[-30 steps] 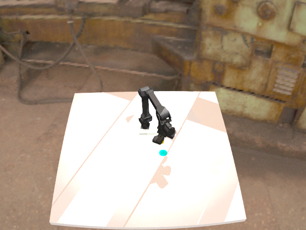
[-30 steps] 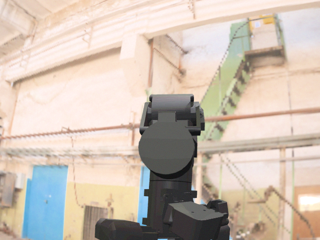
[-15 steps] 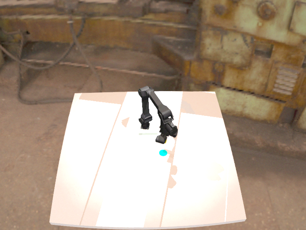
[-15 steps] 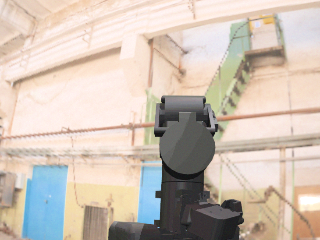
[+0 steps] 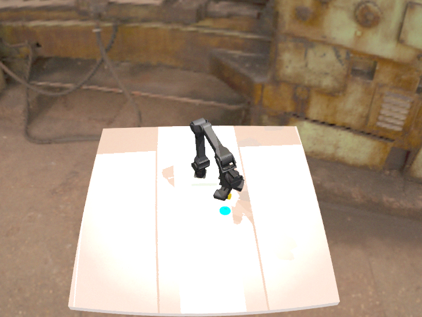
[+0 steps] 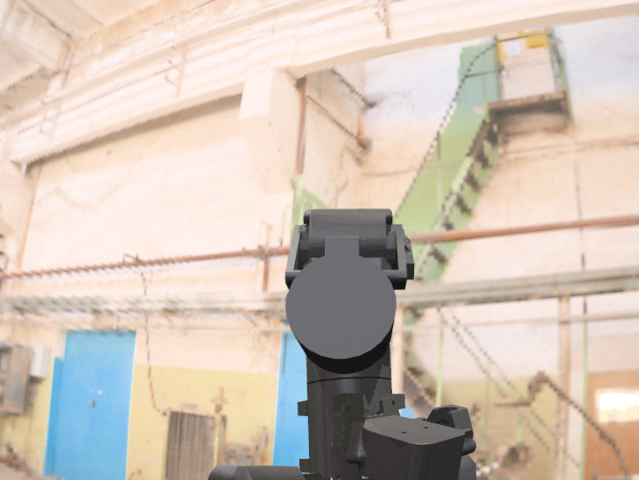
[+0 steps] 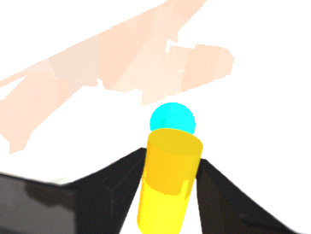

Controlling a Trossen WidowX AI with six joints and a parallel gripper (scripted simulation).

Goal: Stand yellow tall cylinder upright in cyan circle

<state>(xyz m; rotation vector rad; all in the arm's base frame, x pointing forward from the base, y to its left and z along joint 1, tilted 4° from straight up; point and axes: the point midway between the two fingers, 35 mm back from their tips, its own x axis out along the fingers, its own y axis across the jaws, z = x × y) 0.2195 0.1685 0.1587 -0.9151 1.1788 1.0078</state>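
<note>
The yellow tall cylinder (image 5: 229, 196) (image 7: 167, 175) is between the two black fingers of my gripper (image 7: 173, 155), which is shut on it. In the wrist view its round end points up the picture and covers the near edge of the cyan circle (image 5: 225, 210) (image 7: 173, 114). In the top view the cylinder shows only as a small yellow patch beside the gripper, a little behind the circle. It looks held above the table; its exact height and tilt are hard to tell. The exterior view shows neither cylinder nor circle.
The pale table (image 5: 119, 221) carries the arm, whose base (image 5: 200, 173) stands behind the circle. A thin pale strip (image 5: 204, 184) lies in front of the base. Pinkish shadows cross the table top. The arm's dark links fill the middle of the exterior view.
</note>
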